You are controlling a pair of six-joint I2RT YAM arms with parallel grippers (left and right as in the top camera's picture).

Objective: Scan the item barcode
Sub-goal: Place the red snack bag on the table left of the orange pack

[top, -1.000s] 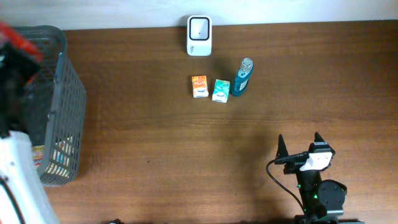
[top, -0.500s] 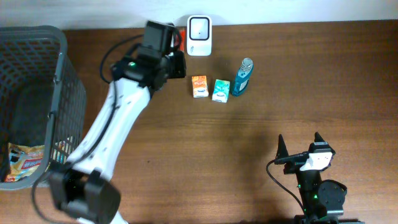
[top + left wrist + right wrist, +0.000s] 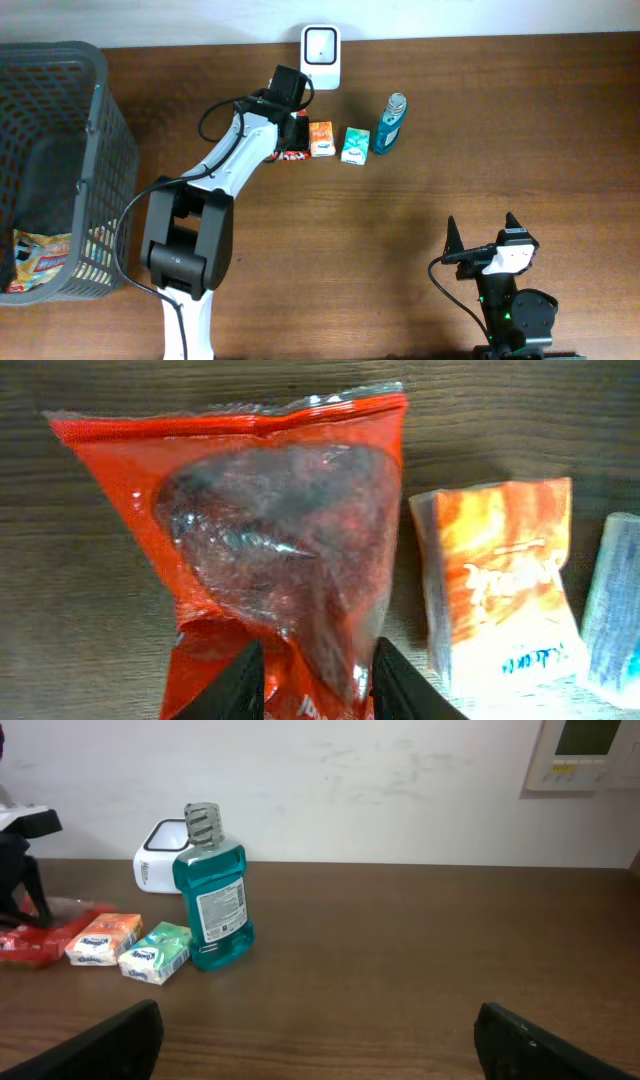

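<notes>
A red snack packet (image 3: 270, 530) lies flat on the table just left of the orange tissue pack (image 3: 320, 138). My left gripper (image 3: 316, 680) is low over it with its jaws parted, one on each side of the packet's near end, open rather than pinching. From overhead the left gripper (image 3: 296, 128) sits below the white scanner (image 3: 320, 57), with the packet (image 3: 292, 153) poking out beneath it. My right gripper (image 3: 482, 228) rests open at the front right with nothing in it; in its own view the right gripper (image 3: 320, 1040) frames bare wood.
A green tissue pack (image 3: 355, 145) and a blue mouthwash bottle (image 3: 389, 125) stand right of the orange pack. A grey wire basket (image 3: 100, 90) at the far left holds a snack bag (image 3: 40, 262). The wall runs close behind the scanner.
The left arm swung from over the basket to the row of items, bringing the red packet. Its jaws have since parted and the packet now lies on the table. Right arm unmoved.
</notes>
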